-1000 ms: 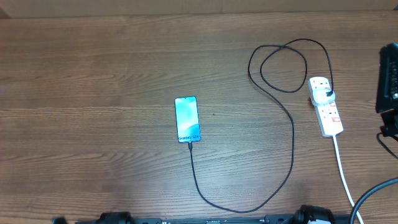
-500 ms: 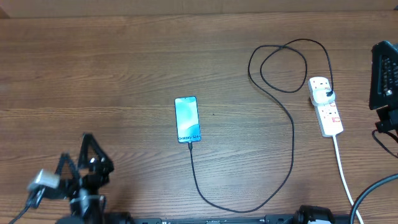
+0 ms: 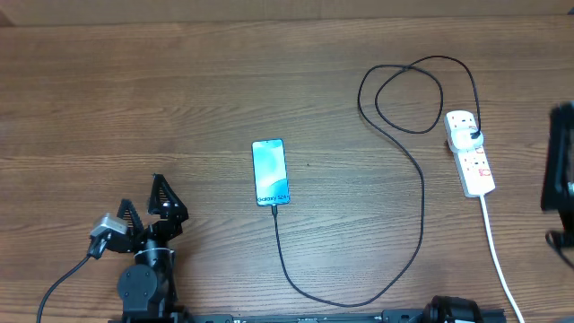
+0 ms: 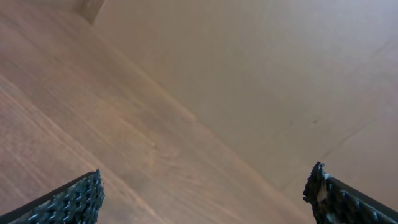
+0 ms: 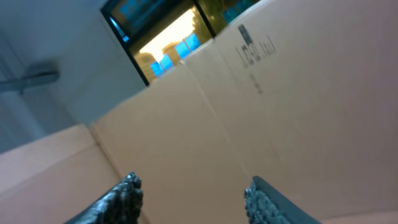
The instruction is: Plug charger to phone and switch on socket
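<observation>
We see the left gripper wide open and empty. The right gripper is likewise parted, holding nothing. The phone lies mid-surface. The charger tip meets its near edge, and the plug head sits in the socket.

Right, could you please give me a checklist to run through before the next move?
1. The charger tip meets the bottom edge of the phone: ok, as far as the overhead view shows.
2. The plug head sits in the socket: ok.
3. Socket switched on: cannot tell, too small.
4. The left gripper is open and empty: ok.
5. The right gripper is open and empty: ok.
6. Right gripper aimed at socket: not ok, its camera shows mostly cardboard.
</observation>
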{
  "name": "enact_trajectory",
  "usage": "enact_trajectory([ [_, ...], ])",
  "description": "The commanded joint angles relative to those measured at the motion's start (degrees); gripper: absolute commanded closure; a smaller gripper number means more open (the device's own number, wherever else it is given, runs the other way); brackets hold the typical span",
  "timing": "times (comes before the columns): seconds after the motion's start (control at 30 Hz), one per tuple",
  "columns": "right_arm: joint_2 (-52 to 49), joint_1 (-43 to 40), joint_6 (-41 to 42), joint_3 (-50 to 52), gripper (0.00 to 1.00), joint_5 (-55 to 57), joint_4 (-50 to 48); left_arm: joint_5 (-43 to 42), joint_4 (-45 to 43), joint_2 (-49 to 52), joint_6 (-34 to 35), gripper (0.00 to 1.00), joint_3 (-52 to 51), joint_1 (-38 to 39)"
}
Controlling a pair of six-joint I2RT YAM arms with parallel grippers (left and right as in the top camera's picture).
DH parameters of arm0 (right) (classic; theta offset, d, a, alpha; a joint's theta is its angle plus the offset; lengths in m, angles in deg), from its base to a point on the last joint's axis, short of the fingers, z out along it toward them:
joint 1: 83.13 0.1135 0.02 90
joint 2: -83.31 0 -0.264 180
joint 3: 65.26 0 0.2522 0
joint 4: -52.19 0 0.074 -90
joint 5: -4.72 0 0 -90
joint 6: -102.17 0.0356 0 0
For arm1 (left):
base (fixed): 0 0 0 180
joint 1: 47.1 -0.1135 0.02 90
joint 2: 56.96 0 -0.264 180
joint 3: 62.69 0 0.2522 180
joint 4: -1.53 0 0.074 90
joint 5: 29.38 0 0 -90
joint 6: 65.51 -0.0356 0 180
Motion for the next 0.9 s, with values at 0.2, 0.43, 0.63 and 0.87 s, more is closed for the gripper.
enact_trajectory([
  [0.2,8.00,0.85,-3.41,0.15,0.40,6.91,-0.22,-0.66,2.05,-0.44,-5.53,0.00,-1.18,-0.46],
  [0.43,11.69,1.66,-4.35,0.13,0.31,11.06,-0.85,-0.66,2.03,-0.44,-7.91,0.00,-1.18,-0.46],
  [0.63,14.97,1.66,-4.37,0.13,0.28,11.08,-1.07,-0.66,2.03,-0.44,-7.91,0.01,-1.18,-0.46],
  [0.87,19.76,1.68,-4.39,0.17,0.26,11.10,-0.98,-0.66,2.03,-0.44,-7.91,0.00,-1.18,-0.46],
])
